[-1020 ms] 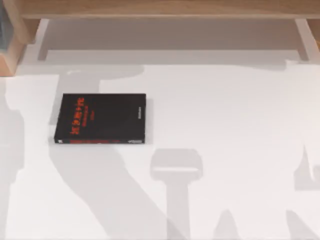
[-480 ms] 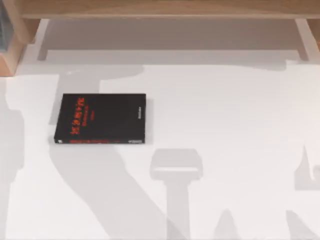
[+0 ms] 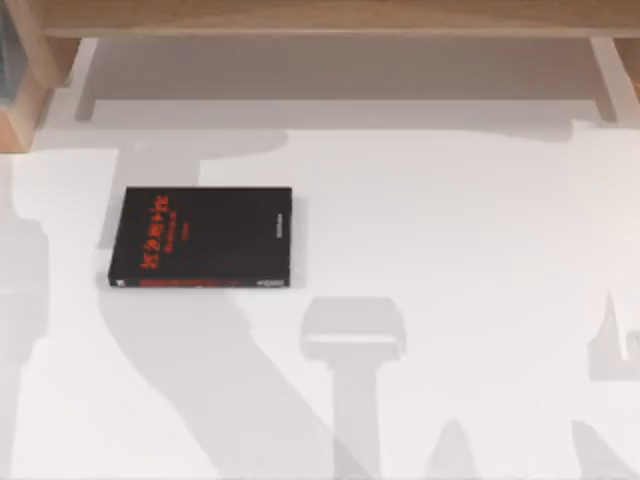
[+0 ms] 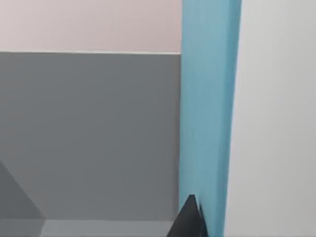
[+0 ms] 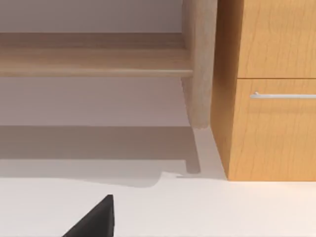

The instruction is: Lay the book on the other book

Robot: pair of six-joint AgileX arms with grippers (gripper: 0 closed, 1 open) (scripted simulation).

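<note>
Left gripper (image 4: 190, 219): dark fingertip against the light blue book (image 4: 207, 108), which stands on edge; jaw state cannot be told. Right gripper (image 5: 94, 219): jaw state likewise undeterminable. The black book (image 3: 203, 237) lies flat on the white table (image 3: 450, 250), left side; red lettering unreadable. Beyond, a wooden cabinet (image 5: 269, 98).

You find lettering on one thing alone: the black book (image 3: 203, 237) lying flat on the counter (image 3: 460, 250). Its cover carries red characters in a short block near one end, with a smaller red line beside them, and a small grey mark near the opposite end. A strip of red lettering also runs along its spine, with small pale marks at both ends. None of it is clear enough for you to read. The blue book (image 4: 210, 118) shows no print.
</note>
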